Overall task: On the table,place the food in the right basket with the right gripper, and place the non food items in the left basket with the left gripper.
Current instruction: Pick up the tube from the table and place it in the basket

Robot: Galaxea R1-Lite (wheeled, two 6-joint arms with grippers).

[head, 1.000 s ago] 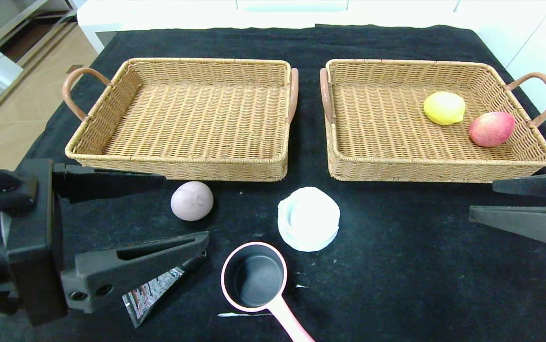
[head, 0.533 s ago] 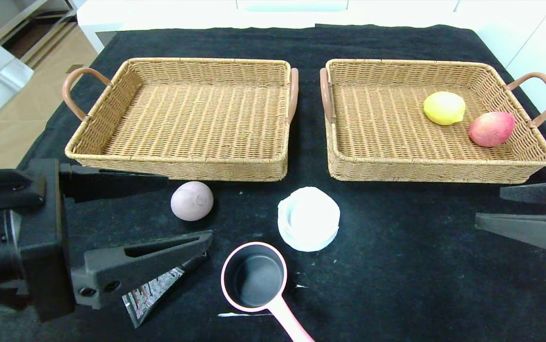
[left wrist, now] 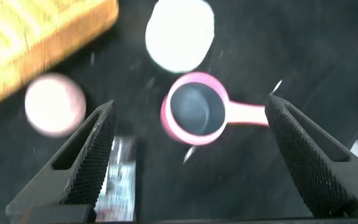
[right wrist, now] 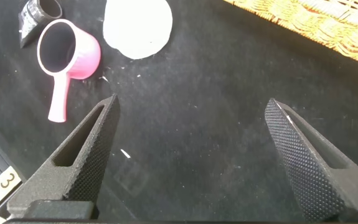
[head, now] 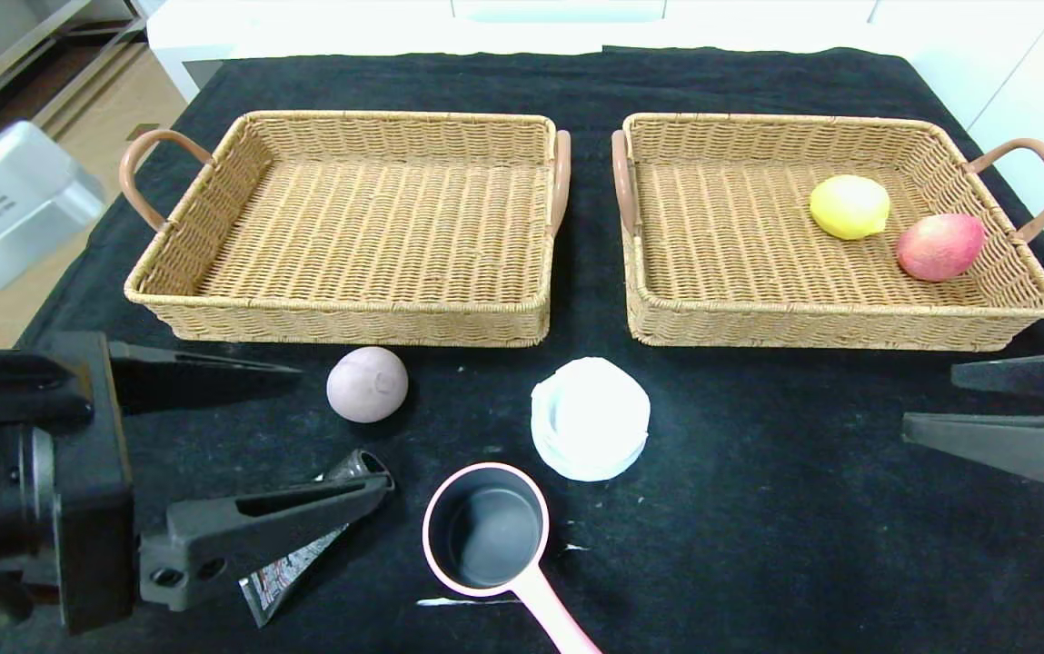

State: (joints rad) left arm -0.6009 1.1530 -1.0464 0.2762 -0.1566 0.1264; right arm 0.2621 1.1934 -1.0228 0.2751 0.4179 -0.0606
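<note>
Table [head: 758, 563], black cloth, pale specks. Two wicker baskets side by side at the far half. Left basket [head: 167, 300] holds nothing. Right basket [head: 849, 327] holds the lemon [head: 849, 206] and the peach [head: 939, 246], both toward its outer right end, near each other, apart.

On the cloth in front of the baskets:
- Mauve-grey ball [head: 367, 384], just in front of the left basket's near wall, not touching it.
- White round dish [head: 590, 417], between the two baskets' near corners, closer to the robot than they are.
- Pink pan [head: 485, 530], just nearer than the dish, open side up, dark inside. Long axis runs from the bowl toward the robot; handle [head: 553, 618] points near-right and leaves the head view at the bottom edge.
- Black tube [head: 303, 545], lying flat. Long axis diagonal: grey cap [head: 360, 465] toward the ball, flat crimped end toward the robot's left. Partly hidden under a finger of the left gripper.

Left gripper [head: 322, 436]: fingers spread wide, over the near-left of the table, above the tube; holding nothing. In the left wrist view the ball, pan and dish show past its tips.

Right gripper [head: 930, 400]: fingers spread, over bare cloth at the near right, in front of the right basket, holding nothing.
</note>
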